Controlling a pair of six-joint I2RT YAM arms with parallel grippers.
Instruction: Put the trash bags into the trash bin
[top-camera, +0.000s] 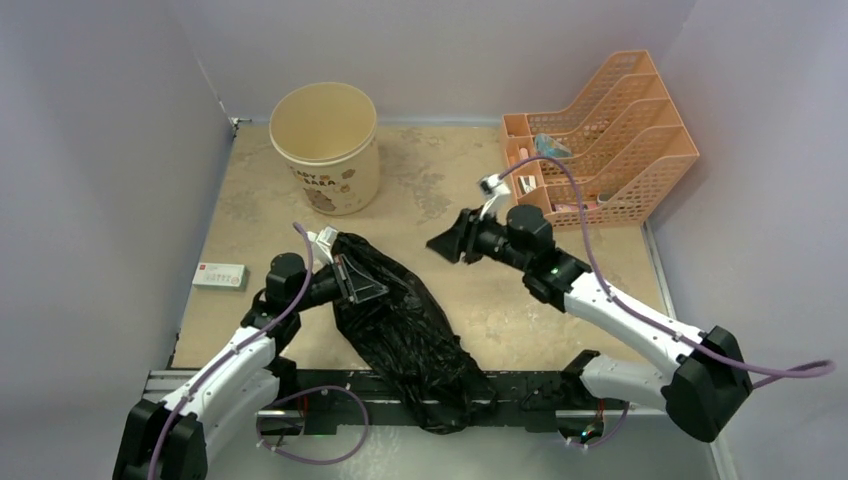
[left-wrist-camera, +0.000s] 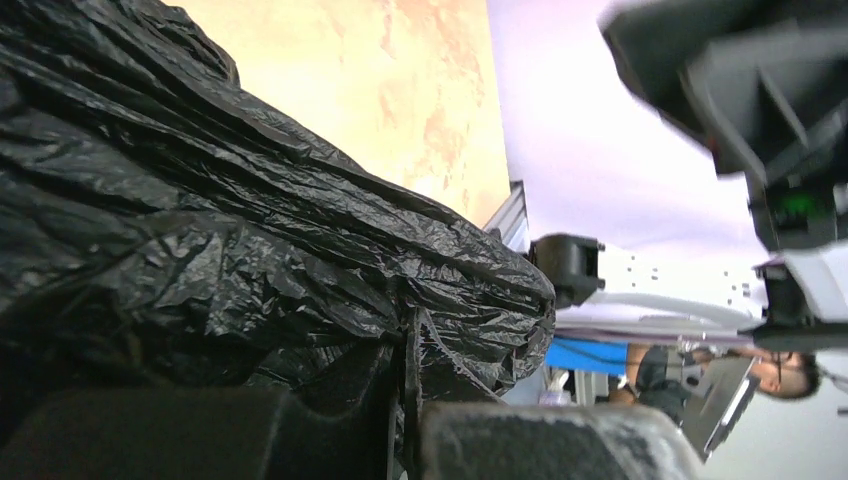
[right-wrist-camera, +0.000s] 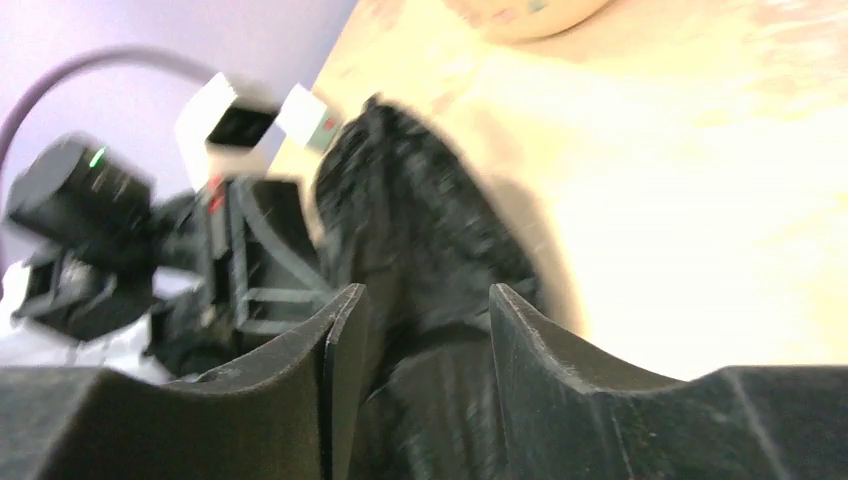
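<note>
We count one trash bag (top-camera: 410, 330), black and crinkled, and one trash bin (top-camera: 325, 150), cream and round. We find one orange mesh organiser (top-camera: 610, 140); the bits in its slots are too small for us to count. One small white box (top-camera: 220, 276) lies on the one counter (top-camera: 450, 180). We see two arms, the left arm (top-camera: 235, 355) and the right arm (top-camera: 630, 310), and two hands, the left hand (top-camera: 350, 275) and the right hand (top-camera: 450, 240).

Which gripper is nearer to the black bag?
Left. The left gripper is shut on the black bag at its far end; the right gripper is open, apart, to its right.
</note>
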